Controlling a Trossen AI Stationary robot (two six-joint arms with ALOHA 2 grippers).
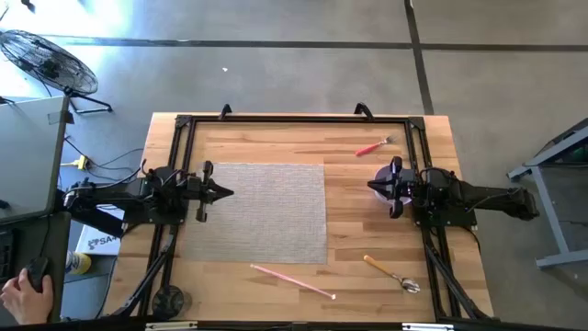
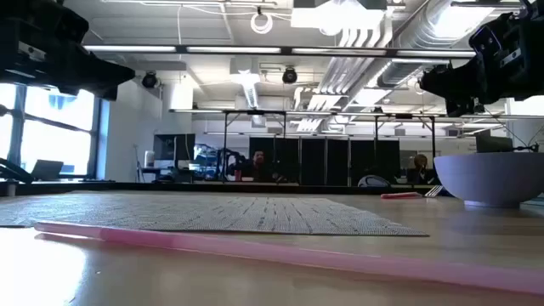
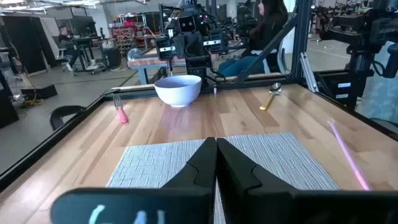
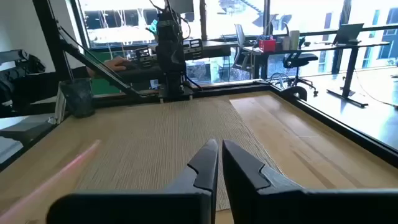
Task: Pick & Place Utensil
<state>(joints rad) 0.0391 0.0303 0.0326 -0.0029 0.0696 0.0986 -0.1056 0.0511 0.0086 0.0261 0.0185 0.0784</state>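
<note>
Three utensils lie flat on the wooden table: a red-handled fork (image 1: 374, 145) near the far right, a yellow-handled spoon (image 1: 390, 273) near the front right, and a long pink stick (image 1: 292, 280) in front of the grey placemat (image 1: 257, 211). A white bowl (image 3: 178, 89) stands on the table under the right arm's wrist and is mostly hidden in the high view. My left gripper (image 1: 223, 192) hovers shut over the placemat's left edge. My right gripper (image 1: 372, 187) hovers shut right of the placemat, above the bowl. Neither touches anything.
A black frame (image 1: 294, 118) runs along the table's far edge and both sides. In the left wrist view the fork (image 3: 120, 109), the spoon (image 3: 272, 96) and the pink stick (image 3: 348, 155) lie around the bowl and mat. People sit in the room beyond.
</note>
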